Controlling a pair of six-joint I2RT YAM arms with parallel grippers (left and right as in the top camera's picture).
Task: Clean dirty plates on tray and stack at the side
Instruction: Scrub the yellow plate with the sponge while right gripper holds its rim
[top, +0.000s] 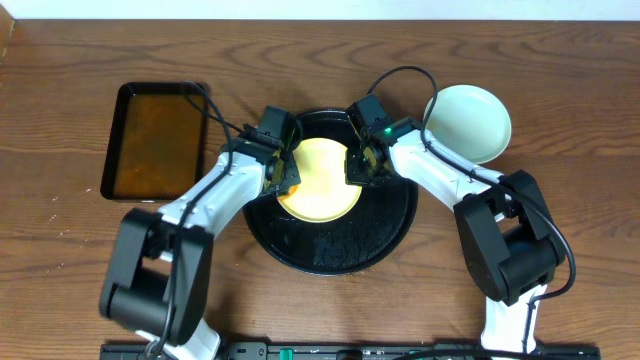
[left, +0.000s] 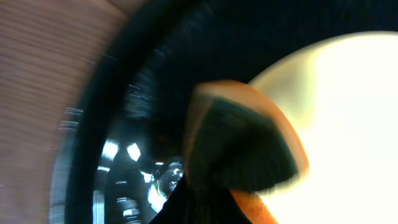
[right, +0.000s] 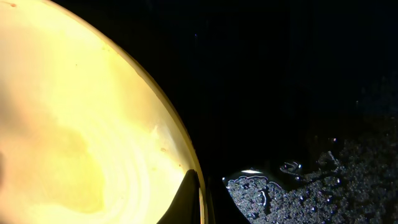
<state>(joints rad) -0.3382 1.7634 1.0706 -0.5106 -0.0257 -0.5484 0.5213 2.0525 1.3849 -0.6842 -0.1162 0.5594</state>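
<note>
A pale yellow plate (top: 318, 180) lies on the large round black tray (top: 330, 262) at the table's middle. My right gripper (top: 357, 168) is shut on the plate's right rim; the right wrist view shows a finger (right: 198, 199) clamped over the yellow rim (right: 74, 124) above the wet tray (right: 298, 93). My left gripper (top: 283, 178) is at the plate's left edge, shut on a dark pad with an orange edge (left: 242, 143), pressed against the yellow plate (left: 348, 112); that view is blurred. One pale mint plate (top: 468, 122) sits on the table at the far right.
A smaller rectangular black tray (top: 112, 150) with a brownish inside lies at the far left. Water drops cover the round tray's floor (right: 348, 180). Both arms reach in from the near edge.
</note>
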